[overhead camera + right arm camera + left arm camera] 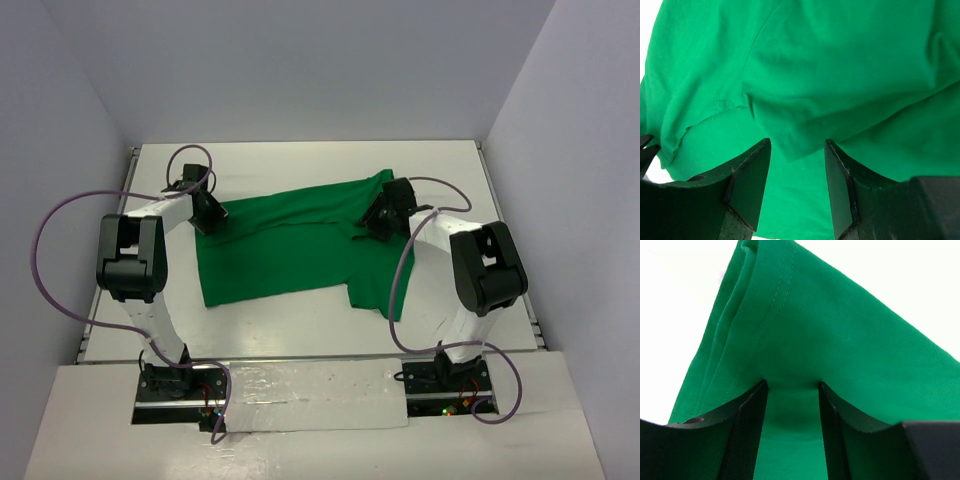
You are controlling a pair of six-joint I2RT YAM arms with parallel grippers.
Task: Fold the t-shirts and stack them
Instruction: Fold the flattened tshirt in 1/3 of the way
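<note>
— Hidden from above?

— Tips of both claws. Can only see the left claw (212, 218) bent down onto the far left corner of the shirt (290, 255), and the right claw (372, 228) down over its far right part. No reading either opening from up there.

— Whereabouts of the shirt?

— Spread across the middle of the table (300, 335), seemingly doubled over along the far edge, one sleeve (375, 290) pointing to the near right. Right end partly covered by the right arm (470, 260).

— Left wrist view?

— Cut off at the bottom: just two dark fingers (747, 435), a narrow gap apart. Green cloth across the gap at the tips and filling it below, in shadow. Beyond, a wedge of shirt narrowing toward the top, with a stitched hem (772, 305) and stacked layers along its left side, white table either side. Touching the cloth for certain; clamped or slack, cannot tell.

— Right wrist?

— Much the same. Fingers (747, 185) a narrow gap apart, a folded edge of cloth lying across the gap just at the tips, brighter cloth showing through lower down. Nearly all of the frame creased green, with a sliver of table at the far left. Moving just over the shirt, yet gripping or released, cannot tell.
</note>
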